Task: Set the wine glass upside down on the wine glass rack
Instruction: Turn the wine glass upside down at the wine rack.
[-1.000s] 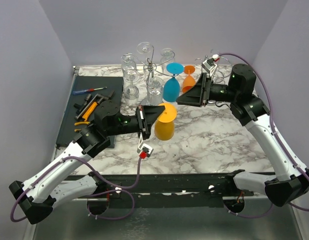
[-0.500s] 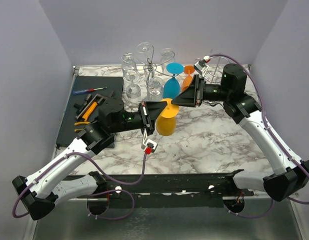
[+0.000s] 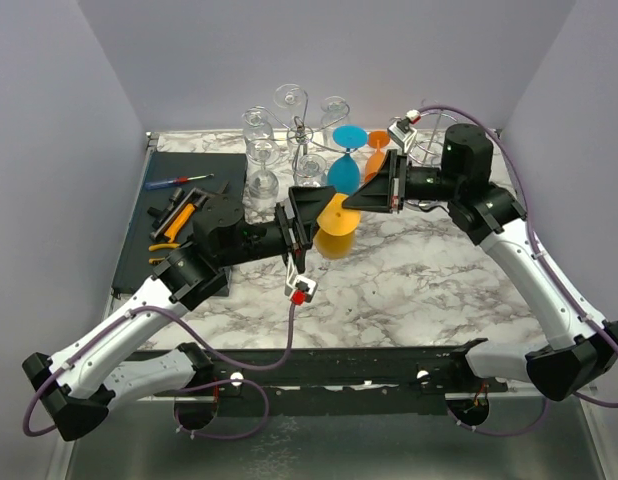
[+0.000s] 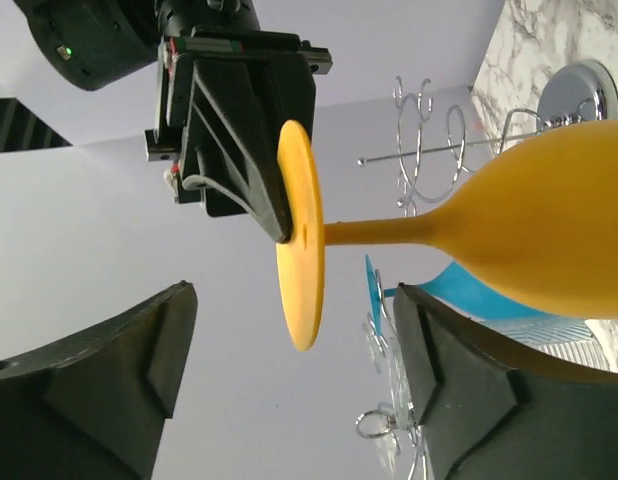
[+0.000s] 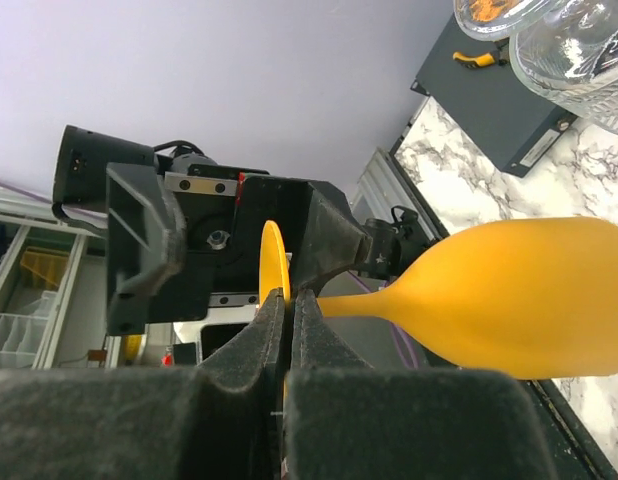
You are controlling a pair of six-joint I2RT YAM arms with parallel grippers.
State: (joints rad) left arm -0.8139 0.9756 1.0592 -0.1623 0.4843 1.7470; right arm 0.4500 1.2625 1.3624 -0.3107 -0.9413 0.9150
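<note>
Surface: white-and-grey marble table (image 3: 439, 270) between plain lilac walls.
Wine glass: yellow wine glass (image 3: 336, 236) hung in the air near the table's centre, at 6 o'clock from the rack, with its flat foot towards 12 o'clock and its bowl towards 6 o'clock.
Right gripper: right gripper (image 3: 343, 206) reached in from 3 o'clock. Its fingers (image 5: 264, 335) were pressed together on the rim of the glass's foot and carried the glass.
Left gripper: left gripper (image 4: 289, 375) reached in from 9 o'clock with its jaws wide apart. One finger stood on each side of the foot, and neither touched it.
Rack: wire wine glass rack (image 3: 303, 128) at the far edge held clear glasses (image 3: 259, 150). A blue glass (image 3: 342, 172) and an orange glass (image 3: 377, 152) hung from it foot-up.
Mat: dark mat (image 3: 189, 165) at 9 o'clock of the glass bore a screwdriver (image 3: 179, 181) and yellow-handled pliers (image 3: 174, 226).
</note>
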